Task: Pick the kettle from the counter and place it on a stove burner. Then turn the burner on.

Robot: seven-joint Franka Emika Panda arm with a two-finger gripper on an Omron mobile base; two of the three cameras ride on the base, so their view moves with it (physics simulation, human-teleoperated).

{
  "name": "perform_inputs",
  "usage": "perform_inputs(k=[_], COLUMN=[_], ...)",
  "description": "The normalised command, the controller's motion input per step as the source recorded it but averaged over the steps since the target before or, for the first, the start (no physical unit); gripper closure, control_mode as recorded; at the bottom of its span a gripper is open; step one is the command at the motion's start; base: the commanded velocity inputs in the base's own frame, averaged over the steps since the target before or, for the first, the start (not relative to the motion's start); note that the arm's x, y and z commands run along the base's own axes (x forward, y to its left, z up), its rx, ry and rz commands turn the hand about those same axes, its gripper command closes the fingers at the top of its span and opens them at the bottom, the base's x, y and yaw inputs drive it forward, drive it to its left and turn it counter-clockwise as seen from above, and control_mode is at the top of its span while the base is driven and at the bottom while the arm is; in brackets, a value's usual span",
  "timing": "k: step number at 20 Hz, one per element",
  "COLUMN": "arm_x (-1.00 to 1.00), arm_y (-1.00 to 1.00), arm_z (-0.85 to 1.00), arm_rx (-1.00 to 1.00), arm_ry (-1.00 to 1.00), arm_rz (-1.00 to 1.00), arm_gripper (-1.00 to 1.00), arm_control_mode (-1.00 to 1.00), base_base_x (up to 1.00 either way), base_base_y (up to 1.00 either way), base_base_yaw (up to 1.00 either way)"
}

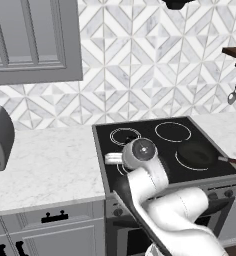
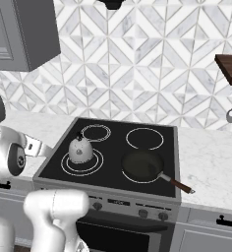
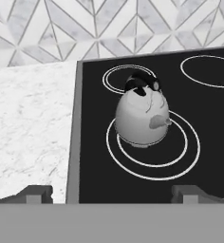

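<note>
Backdrop: chevron-tiled wall behind a black glass cooktop [image 2: 113,147] set into the counter [image 1: 45,165].
Kettle: the kettle [image 3: 142,116] stands upright on the stove burner [image 3: 190,147], toward the ring's 10 o'clock edge, spout facing the camera; placement looks done.
Gripper: the gripper [image 3: 114,192] hangs back at the kettle's 6 o'clock, fingers spread wide, holding nothing, clear of the kettle.
Frying pan: the pan [image 2: 142,166] sits on the burner at the kettle's 3 o'clock, handle outward.
Next: knobs [image 2: 143,213] on the front panel; burner disc still black, so likely unlit.
</note>
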Motion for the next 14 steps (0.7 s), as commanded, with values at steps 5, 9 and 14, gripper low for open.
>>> perform_inputs(k=[5,9,14], arm_x=[-0.1,-0.06,-0.08], arm_y=[0.03,0.06,0.0], arm_z=[-0.64,-0.66,-0.61], arm_rx=[0.04,0.02,0.04], arm_ry=[-0.27,-0.33,-0.36], arm_rz=[-0.08,-0.03,0.0], arm_gripper=[-1.0,-1.0,-1.0], arm_control_mode=[-1.0,-1.0,-1.0], base_base_x=[0.0,0.0,0.0], base_base_y=[0.0,0.0,0.0], base_base_yaw=[0.0,0.0,0.0])
